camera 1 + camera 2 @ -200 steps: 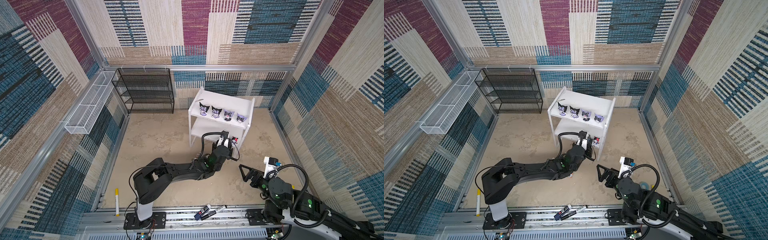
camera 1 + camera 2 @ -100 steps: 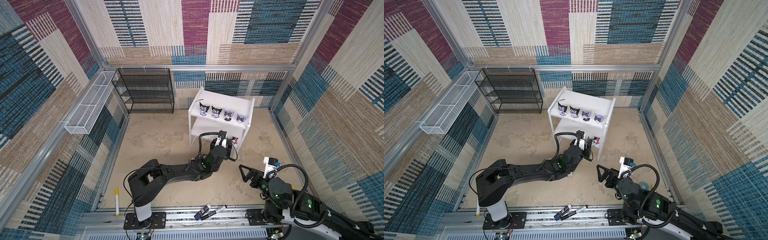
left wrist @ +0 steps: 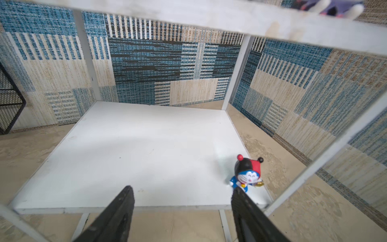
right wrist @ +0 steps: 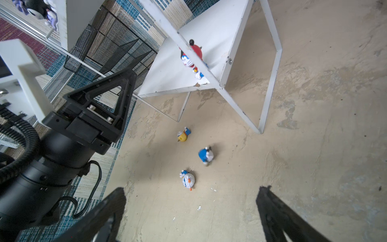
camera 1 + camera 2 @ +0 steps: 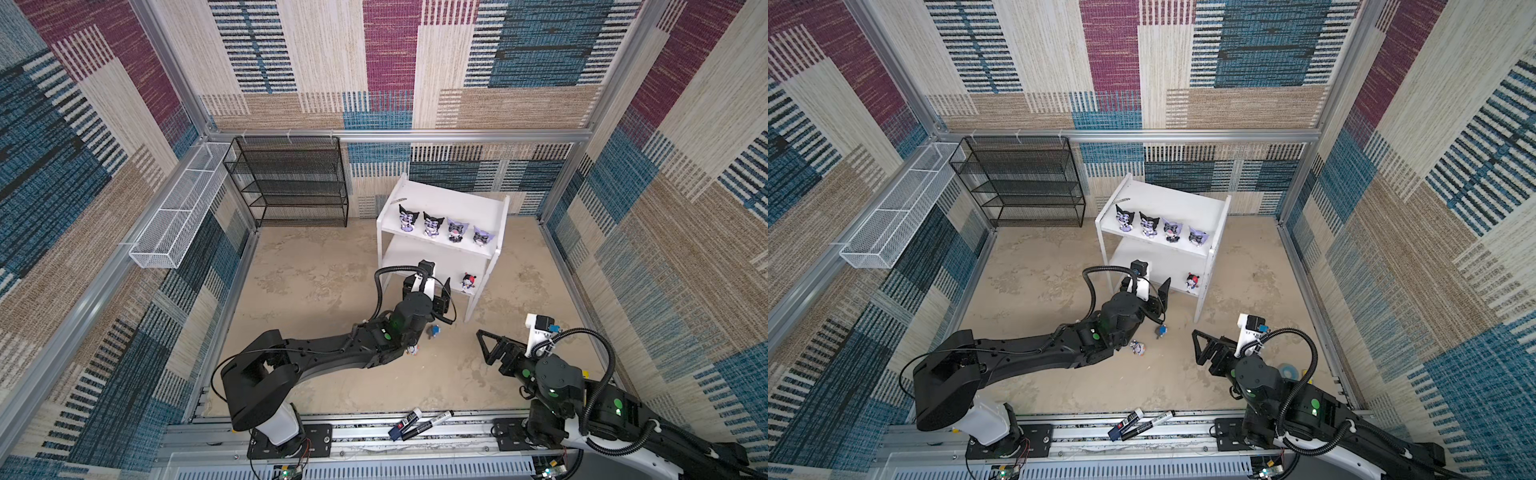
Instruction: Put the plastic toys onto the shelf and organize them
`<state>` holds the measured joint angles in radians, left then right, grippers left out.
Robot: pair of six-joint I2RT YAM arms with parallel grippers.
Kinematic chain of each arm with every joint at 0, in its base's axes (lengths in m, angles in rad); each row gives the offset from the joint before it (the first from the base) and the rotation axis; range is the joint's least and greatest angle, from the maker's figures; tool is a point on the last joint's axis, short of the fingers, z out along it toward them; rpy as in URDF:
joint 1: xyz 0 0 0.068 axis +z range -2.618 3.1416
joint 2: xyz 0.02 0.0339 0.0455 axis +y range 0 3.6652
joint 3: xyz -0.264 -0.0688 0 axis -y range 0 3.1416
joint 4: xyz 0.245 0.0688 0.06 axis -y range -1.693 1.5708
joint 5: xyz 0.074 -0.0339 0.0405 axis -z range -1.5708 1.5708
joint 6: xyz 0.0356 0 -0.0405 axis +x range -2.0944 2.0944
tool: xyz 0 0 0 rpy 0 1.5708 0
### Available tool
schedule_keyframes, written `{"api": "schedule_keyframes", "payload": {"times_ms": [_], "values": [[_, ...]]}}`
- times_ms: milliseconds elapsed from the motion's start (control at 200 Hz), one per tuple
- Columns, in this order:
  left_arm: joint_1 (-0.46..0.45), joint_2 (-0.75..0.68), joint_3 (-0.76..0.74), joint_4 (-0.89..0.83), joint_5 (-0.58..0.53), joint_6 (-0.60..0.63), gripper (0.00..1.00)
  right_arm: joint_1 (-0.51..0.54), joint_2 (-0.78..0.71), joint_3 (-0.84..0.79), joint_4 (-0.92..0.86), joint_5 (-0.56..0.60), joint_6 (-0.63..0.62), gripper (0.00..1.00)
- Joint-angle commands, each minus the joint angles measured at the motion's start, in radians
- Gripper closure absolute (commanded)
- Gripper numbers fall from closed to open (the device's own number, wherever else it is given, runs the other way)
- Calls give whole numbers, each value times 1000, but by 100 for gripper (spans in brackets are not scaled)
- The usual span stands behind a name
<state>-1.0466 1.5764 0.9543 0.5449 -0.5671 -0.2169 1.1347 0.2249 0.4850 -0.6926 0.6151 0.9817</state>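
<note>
Shelf (image 5: 440,198) top tier: four hooded figurines (image 5: 432,224) in a row. Lower tier, front corner: jester-hat figurine (image 3: 247,171), upright. Left gripper (image 3: 182,189) at that tier's front edge, jaws apart, empty. Floor (image 4: 293,167): yellow figurine (image 4: 183,135), blue figurine (image 4: 206,156), white figurine (image 4: 187,180), toppled. Right gripper (image 4: 192,190) off to the right of them, jaws wide, empty.
</note>
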Motion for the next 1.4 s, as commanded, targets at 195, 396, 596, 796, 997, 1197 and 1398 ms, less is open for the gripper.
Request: {"api": "schedule_keyframes", "payload": {"times_ms": [195,396,596,796,997,1197,1398], "values": [[10,-180,-149,-209,88,-101,22,0,84,-30,85,-69,-45,1],[20,-321,-259,-394,173,-185,9,0,267,-127,297,-212,-89,13],[46,-419,-366,-491,271,-271,9,0,537,-174,572,-321,-138,30],[103,-362,-433,-407,501,-263,9,-31,747,-159,727,-418,-183,45],[194,-169,-431,-206,760,-276,13,-44,797,-144,733,-437,-187,53],[220,13,-365,-111,886,-259,14,-49,710,-175,672,-418,-160,54],[224,68,-332,-138,942,-263,18,-50,593,-185,565,-377,-141,52]]}}
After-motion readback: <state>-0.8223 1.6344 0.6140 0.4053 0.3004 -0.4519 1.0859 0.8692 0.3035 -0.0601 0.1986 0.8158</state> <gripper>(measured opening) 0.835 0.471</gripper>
